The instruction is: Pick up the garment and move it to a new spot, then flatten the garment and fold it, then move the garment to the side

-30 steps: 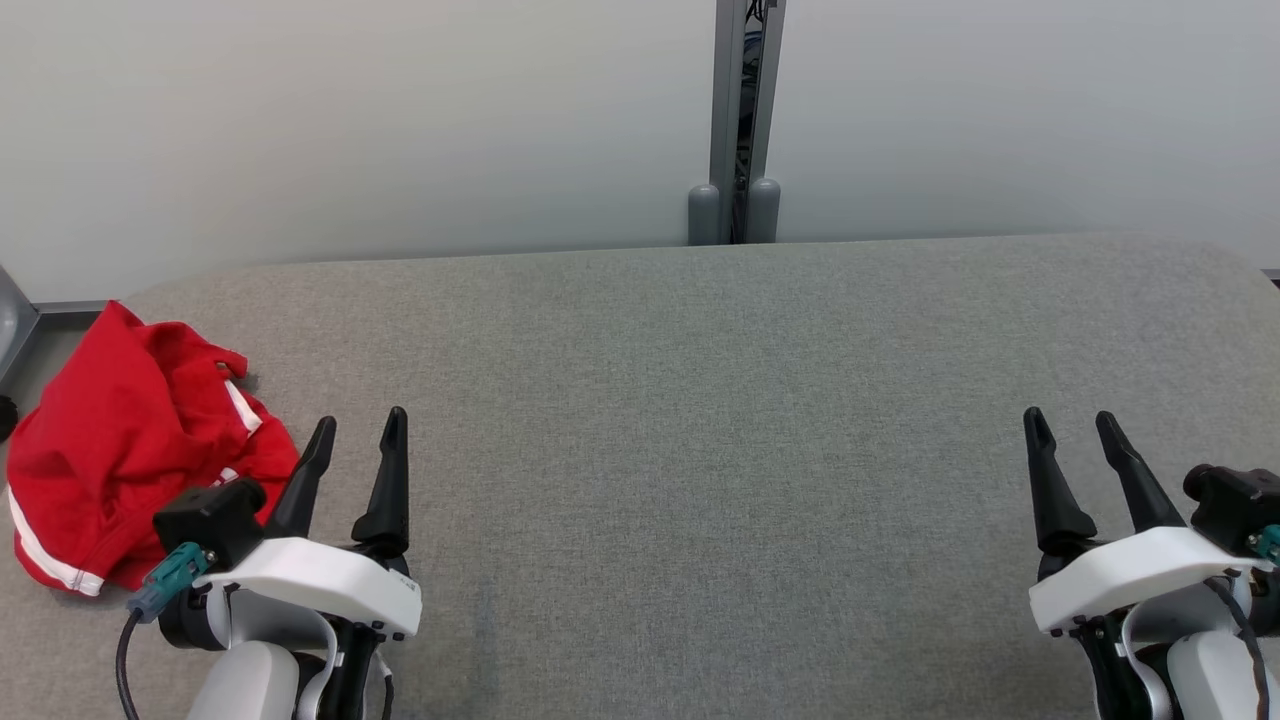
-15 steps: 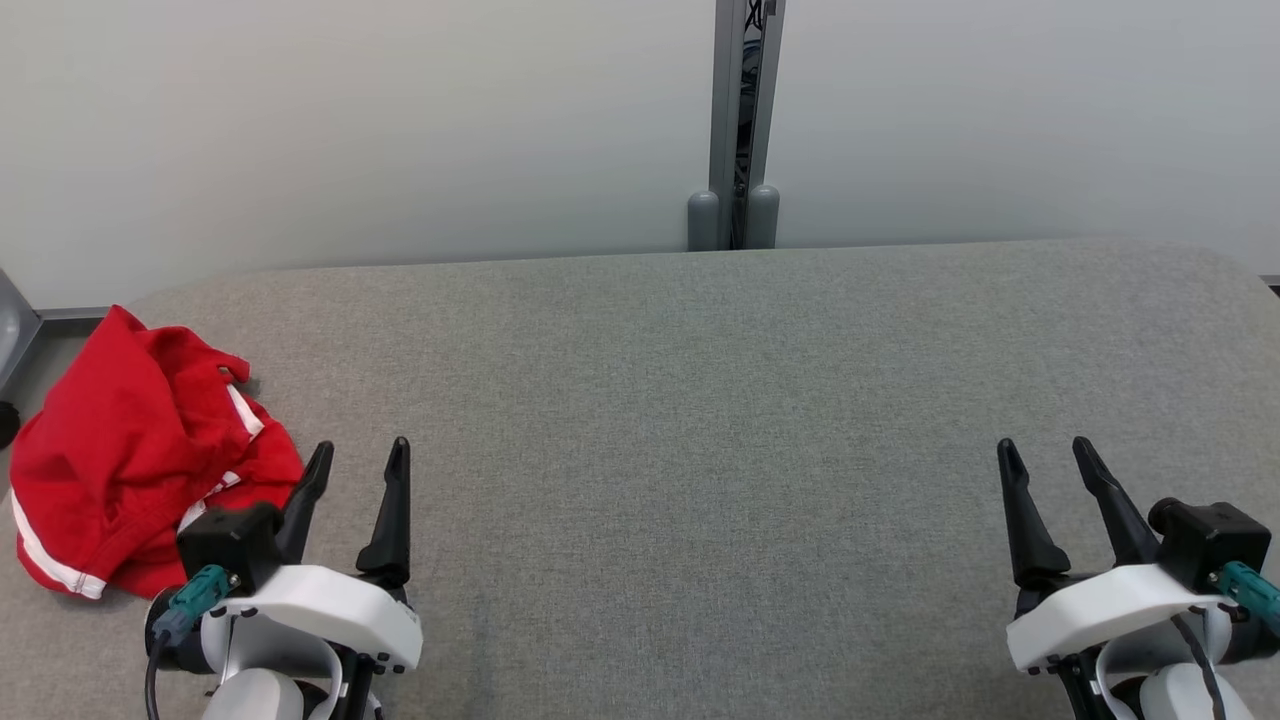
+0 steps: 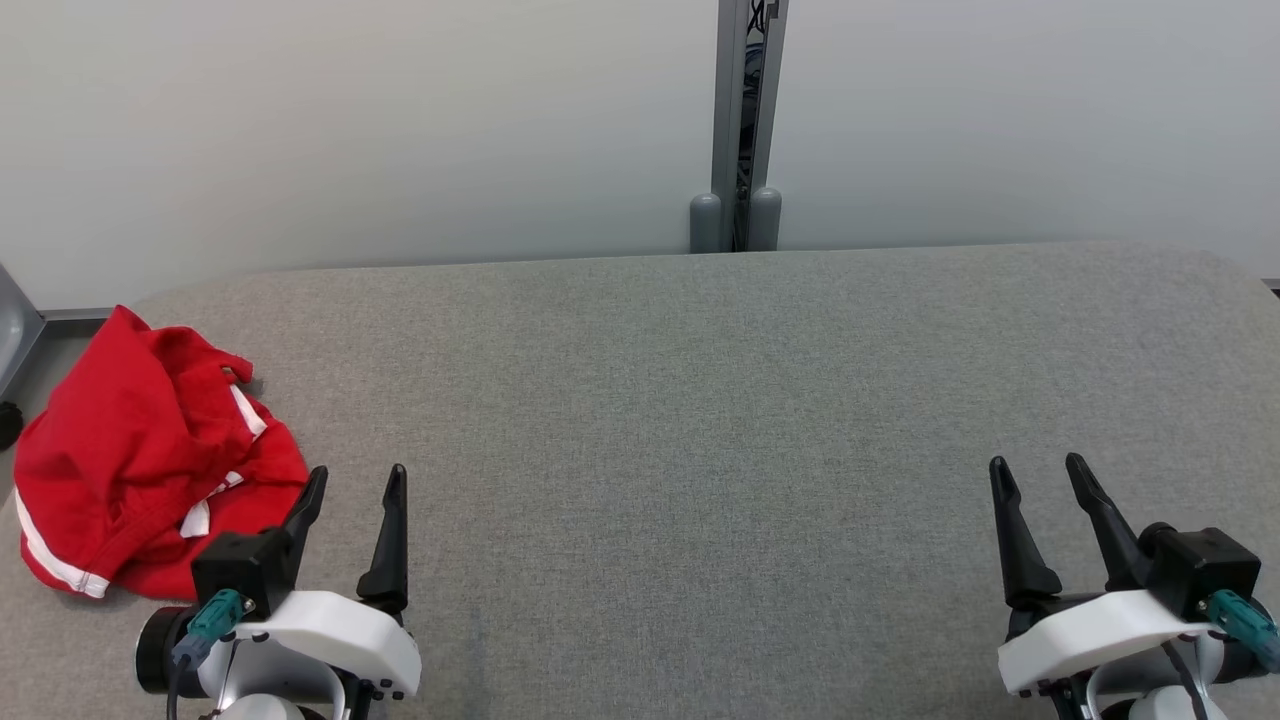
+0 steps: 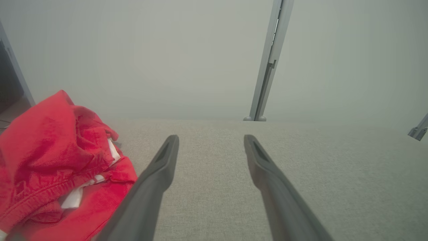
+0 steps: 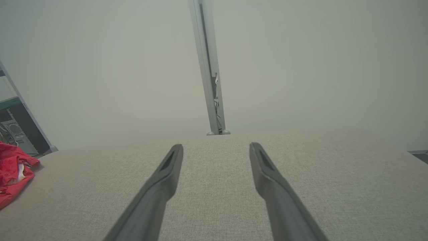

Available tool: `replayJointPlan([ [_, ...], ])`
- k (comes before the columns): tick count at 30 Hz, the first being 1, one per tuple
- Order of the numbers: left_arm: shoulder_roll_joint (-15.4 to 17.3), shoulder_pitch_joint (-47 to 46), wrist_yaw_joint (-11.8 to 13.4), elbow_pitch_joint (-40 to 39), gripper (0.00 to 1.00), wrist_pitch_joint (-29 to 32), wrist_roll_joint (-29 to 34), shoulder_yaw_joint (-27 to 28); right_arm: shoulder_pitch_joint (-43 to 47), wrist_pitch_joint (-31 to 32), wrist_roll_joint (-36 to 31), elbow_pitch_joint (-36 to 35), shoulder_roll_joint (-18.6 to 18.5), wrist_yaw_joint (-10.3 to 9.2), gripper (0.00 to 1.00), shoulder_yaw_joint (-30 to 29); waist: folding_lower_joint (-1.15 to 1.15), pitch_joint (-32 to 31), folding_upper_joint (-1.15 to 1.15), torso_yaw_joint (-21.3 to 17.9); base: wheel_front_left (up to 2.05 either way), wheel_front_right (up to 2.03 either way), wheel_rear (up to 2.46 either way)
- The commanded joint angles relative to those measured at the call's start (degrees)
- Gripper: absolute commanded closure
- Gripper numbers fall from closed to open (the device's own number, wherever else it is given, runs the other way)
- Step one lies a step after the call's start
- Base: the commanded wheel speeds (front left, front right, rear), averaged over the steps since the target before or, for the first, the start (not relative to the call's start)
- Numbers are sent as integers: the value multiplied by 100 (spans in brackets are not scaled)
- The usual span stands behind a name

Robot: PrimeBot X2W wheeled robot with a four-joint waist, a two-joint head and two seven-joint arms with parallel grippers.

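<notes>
Left claw (image 3: 358,470) hangs wide open and empty just beside the crumpled red garment (image 3: 130,440), which lies at the counter's (image 3: 700,400) left edge, apparently poised for the first pickup. Right claw (image 3: 1036,462), equally open and empty, waits well apart, likely to help spread it.

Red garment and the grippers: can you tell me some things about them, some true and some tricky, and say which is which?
1. The red garment lies bunched up at the left end of the grey table. True.
2. The left gripper is clamped on the garment. False: it is open beside the garment, with nothing between its fingers.
3. The right gripper is open over bare table. True.
4. The garment is plain red all over. False: it has white stripes.
</notes>
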Motion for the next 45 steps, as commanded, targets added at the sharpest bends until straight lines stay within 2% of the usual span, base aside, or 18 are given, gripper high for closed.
replayJointPlan([
  [1, 36, 27, 34, -75, 0, 3, 134, 24, 85, -68, -131, -62, 0, 27, 0, 16, 0, -2, 0, 2, 0, 0, 0],
  [20, -16, 212, 217, -200, 0, 126, 542, 84, 318, -118, -641, -171, 84, 30, 0, 12, 0, -57, 0, 18, 0, 0, 0],
  [45, 21, 169, 377, -256, 0, 285, 383, -43, 293, 32, -708, -86, 148, 28, 0, -155, 0, -15, 0, 59, 0, 0, 0],
])
